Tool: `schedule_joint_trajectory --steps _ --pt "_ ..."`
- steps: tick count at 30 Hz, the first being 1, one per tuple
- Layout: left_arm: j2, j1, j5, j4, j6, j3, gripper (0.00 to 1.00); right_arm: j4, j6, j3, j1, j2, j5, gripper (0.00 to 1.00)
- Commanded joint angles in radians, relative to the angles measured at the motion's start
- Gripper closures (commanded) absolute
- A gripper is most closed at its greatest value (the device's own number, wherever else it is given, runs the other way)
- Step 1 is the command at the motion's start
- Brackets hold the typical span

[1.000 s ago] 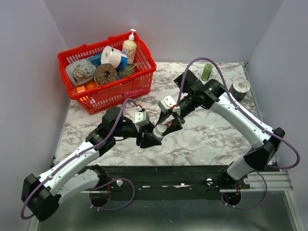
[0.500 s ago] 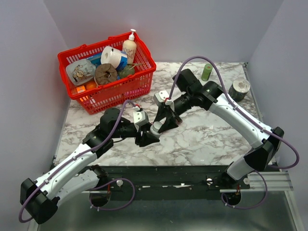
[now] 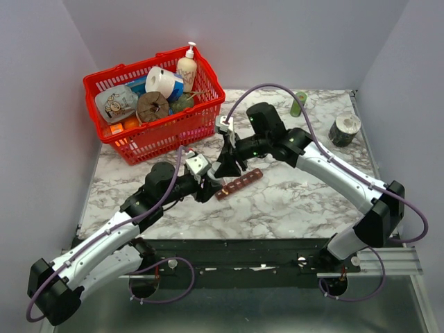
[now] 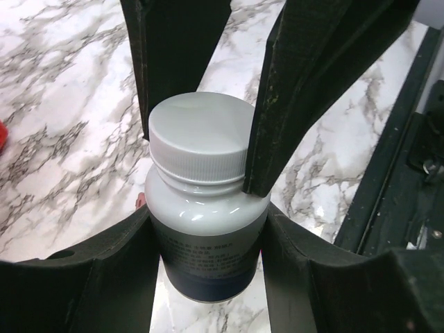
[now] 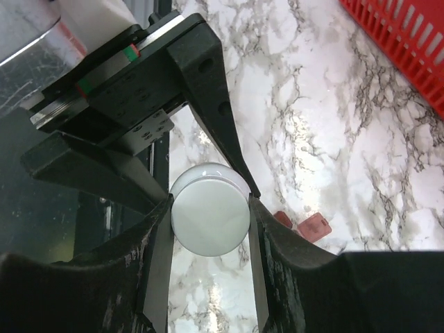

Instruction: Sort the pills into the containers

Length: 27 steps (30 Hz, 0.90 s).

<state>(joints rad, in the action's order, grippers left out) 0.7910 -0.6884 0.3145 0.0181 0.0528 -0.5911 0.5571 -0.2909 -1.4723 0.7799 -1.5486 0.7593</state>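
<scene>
Left wrist: my left claw (image 4: 208,236) clamps pill bottle (image 4: 201,205).
Right claw (image 5: 210,216): pinching white cap (image 5: 209,205).
Handling: likely light, slick; grip cap ribs.

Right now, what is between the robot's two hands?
A white pill bottle: the left hand holds its body, and the right hand pinches its cap. The left wrist view shows it best.

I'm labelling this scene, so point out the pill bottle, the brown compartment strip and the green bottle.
pill bottle (image 4: 206,215), left wrist view, its pale body under the cap.
compartment strip (image 3: 239,184), top view, a middle compartment.
green bottle (image 3: 299,105), top view, its side.
</scene>
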Motion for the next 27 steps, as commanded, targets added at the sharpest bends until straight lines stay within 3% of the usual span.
schedule_joint_trajectory --steps 1,6,9,13,17,20,27 --pt "-0.015 0.012 -0.049 -0.311 0.012 -0.046 1.00 0.099 0.098 0.006 0.022 -0.036 -0.004 0.48" --pt "-0.029 0.046 0.175 -0.242 -0.016 0.028 1.00 0.201 -0.026 -0.117 0.002 0.004 0.104 0.13" --pt "-0.048 0.062 0.260 -0.189 -0.030 0.042 1.00 0.248 -0.105 -0.151 -0.013 0.047 0.124 0.03" --pt "-0.070 0.078 0.389 -0.158 -0.034 0.045 1.00 0.384 -0.307 -0.200 -0.024 0.065 0.193 0.00" --pt "-0.050 0.095 0.547 -0.152 -0.015 0.036 1.00 0.561 -0.719 -0.195 -0.024 0.096 0.259 0.00" --pt "-0.012 0.095 0.632 -0.202 0.036 0.031 1.00 0.618 -0.917 -0.175 -0.021 0.105 0.323 0.00" --pt "0.060 0.095 0.709 -0.218 0.050 -0.004 1.00 0.682 -0.936 -0.253 -0.011 -0.002 0.393 0.03"
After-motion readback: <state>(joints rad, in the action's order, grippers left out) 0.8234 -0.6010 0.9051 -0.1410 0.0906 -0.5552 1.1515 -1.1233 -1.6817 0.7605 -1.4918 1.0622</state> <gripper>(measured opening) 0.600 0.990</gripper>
